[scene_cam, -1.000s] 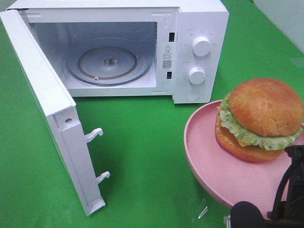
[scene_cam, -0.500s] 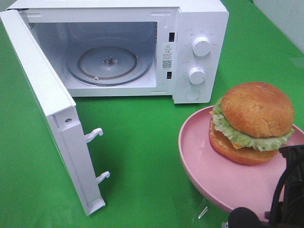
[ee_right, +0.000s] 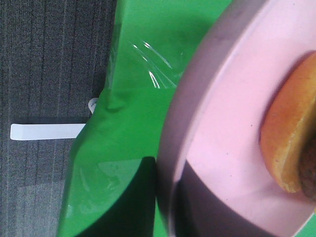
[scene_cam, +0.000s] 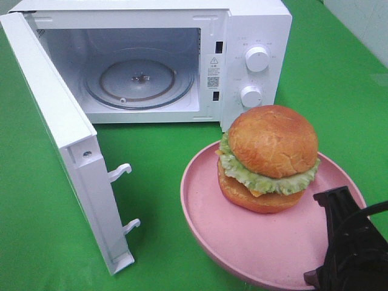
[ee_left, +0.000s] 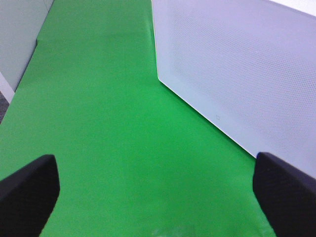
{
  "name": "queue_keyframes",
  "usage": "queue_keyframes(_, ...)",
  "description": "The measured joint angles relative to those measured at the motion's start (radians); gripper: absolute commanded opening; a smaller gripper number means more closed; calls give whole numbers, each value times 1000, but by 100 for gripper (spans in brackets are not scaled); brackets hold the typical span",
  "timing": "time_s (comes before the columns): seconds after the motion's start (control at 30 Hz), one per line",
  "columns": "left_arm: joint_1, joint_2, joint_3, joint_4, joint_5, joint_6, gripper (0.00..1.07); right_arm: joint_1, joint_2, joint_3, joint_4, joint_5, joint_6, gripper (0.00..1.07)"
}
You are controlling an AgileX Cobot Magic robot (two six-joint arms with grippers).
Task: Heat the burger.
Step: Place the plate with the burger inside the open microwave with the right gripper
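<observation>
View from the high camera, read near to far.

(a) Nearest me, at 5 o'clock in the view, my right hand (scene_cam: 336,239) is clamped on the rim of the pink plate (scene_cam: 194,206). It grips at about 4 o'clock on the plate's circle. The right wrist camera shows that same rim close up, with the green worktop (scene_cam: 170,182) below it, so the plate is carried clear of the surface.

(b) The burger (scene_cam: 270,157) sits upright on the plate, off-centre toward the plate's 12 o'clock edge. Its brown domed bun is on top, with lettuce and an orange layer beneath. It is narrower than the plate, and bare pink shows around it on the near side. It is outside the oven, in front of the control panel.

(c) From 7 to 10 o'clock stands the microwave door (scene_cam: 54,121), swung fully open, its two latch hooks pointing toward 3 o'clock.

(d) My left hand (ee_left: 158,197) appears only in its own wrist camera. Its fingers are spread wide apart and hold nothing. It hangs over bare green worktop, just beside a white perforated panel that I take to be the door's outer face.

(e) Farthest, from 11 to 1 o'clock, is the white microwave (scene_cam: 254,24). Its cavity is open with the glass turntable (scene_cam: 139,82) bare. At 1 o'clock two round knobs, upper (scene_cam: 257,59) and lower (scene_cam: 251,96), sit one above the other.
</observation>
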Motion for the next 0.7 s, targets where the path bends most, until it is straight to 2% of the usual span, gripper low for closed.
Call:
queue_keyframes(0.13,0,0,0,0,0,0,100,-31,0,0,1,-38,-22,4)
queue_keyframes(0.17,0,0,0,0,0,0,100,-68,0,0,-1,-63,-44,4)
queue_keyframes(0.2,0,0,0,0,0,0,100,-68,0,0,-1,-63,-44,4)
queue_keyframes(0.23,0,0,0,0,0,0,100,-118,0,0,-13,-79,-74,4)
queue_keyframes(0.33,0,0,0,0,0,0,100,-143,0,0,-18,-87,-90,4)
queue_keyframes(0.37,0,0,0,0,0,0,100,-215,0,0,-28,-115,-155,4)
queue_keyframes(0.5,0,0,0,0,0,0,100,-284,0,0,-29,-173,-226,4)
queue_keyframes(0.53,0,0,0,0,0,0,100,-327,0,0,-29,-215,-276,4)
queue_keyframes(0.57,0,0,0,0,0,0,100,-327,0,0,-29,-215,-276,4)
queue_keyframes(0.6,0,0,0,0,0,0,100,-374,0,0,-31,-255,-323,4)
queue_keyframes(0.63,0,0,0,0,0,0,100,-374,0,0,-31,-255,-323,4)
queue_keyframes(0.7,0,0,0,0,0,0,100,-457,0,0,-38,-307,-396,4)
